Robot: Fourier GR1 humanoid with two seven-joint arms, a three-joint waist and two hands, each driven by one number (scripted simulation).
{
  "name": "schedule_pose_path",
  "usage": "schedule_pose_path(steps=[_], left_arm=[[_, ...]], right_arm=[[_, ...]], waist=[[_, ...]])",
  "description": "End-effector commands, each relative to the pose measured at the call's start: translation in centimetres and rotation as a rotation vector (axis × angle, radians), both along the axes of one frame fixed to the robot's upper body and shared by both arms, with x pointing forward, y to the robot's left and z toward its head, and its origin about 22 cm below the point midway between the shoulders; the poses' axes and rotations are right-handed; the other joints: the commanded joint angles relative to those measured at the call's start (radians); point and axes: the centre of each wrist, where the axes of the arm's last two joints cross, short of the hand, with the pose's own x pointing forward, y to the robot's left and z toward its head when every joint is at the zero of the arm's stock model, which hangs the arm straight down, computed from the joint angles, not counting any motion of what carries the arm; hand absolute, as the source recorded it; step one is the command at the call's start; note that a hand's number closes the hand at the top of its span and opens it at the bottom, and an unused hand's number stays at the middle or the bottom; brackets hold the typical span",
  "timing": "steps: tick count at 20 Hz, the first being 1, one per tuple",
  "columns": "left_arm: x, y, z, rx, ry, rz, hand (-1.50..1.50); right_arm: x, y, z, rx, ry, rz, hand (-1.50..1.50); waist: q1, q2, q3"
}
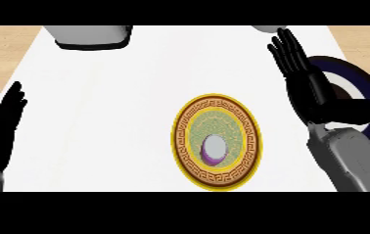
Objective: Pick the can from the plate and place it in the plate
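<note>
Two plates: can (215, 150) stood on patterned plate (245, 130); dark plate (345, 71) far right.
Right hand (307, 81): fingers straight, holding nothing.
Left hand (11, 111): resting, open.
Advice: approach can from above, centred.

Can (215, 149) on plate (189, 125), mid-counter (101, 105)

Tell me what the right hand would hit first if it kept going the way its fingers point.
The right hand points toward the counter's far edge. A small grey object, cut off at the top, lies roughly ahead of the fingers; otherwise the way looks free. Height is unclear, so the hand might pass above it.
</note>
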Motion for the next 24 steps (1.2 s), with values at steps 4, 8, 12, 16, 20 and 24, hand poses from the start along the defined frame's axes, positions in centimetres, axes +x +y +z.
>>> schedule_pose_path(steps=[4,8,12,16,20,24], left_arm=[[3.6,-4.0,2.1,-0.053,-0.105,-0.178,0.00],[3.1,-6.1,0.9,-0.088,-0.091,-0.250,0.00],[3.8,-7.8,-0.4,-0.138,-0.079,-0.296,0.00],[4.7,-9.0,-0.5,-0.160,-0.064,-0.302,0.00],[5.6,-9.0,-1.6,-0.146,-0.063,-0.285,0.00],[5.7,-9.6,-1.5,-0.151,-0.055,-0.296,0.00]], right_arm=[[-0.8,9.5,0.2,0.147,0.194,-0.181,-1.50],[0.3,3.5,-3.3,-0.585,0.027,-0.198,1.50],[-4.4,14.2,-8.9,-0.284,0.326,-0.385,-1.50],[-8.1,19.4,-11.8,-0.411,0.235,-0.415,-1.50],[-8.5,18.0,-11.6,-0.559,0.158,-0.483,-1.50],[-6.9,19.3,-6.9,-0.597,0.081,-0.547,-1.50]], waist=[[-0.017,0.008,-0.015],[-0.003,0.000,-0.061],[-0.017,0.011,-0.016],[-0.005,0.007,-0.013],[-0.037,-0.002,-0.016],[-0.038,-0.006,-0.015]])
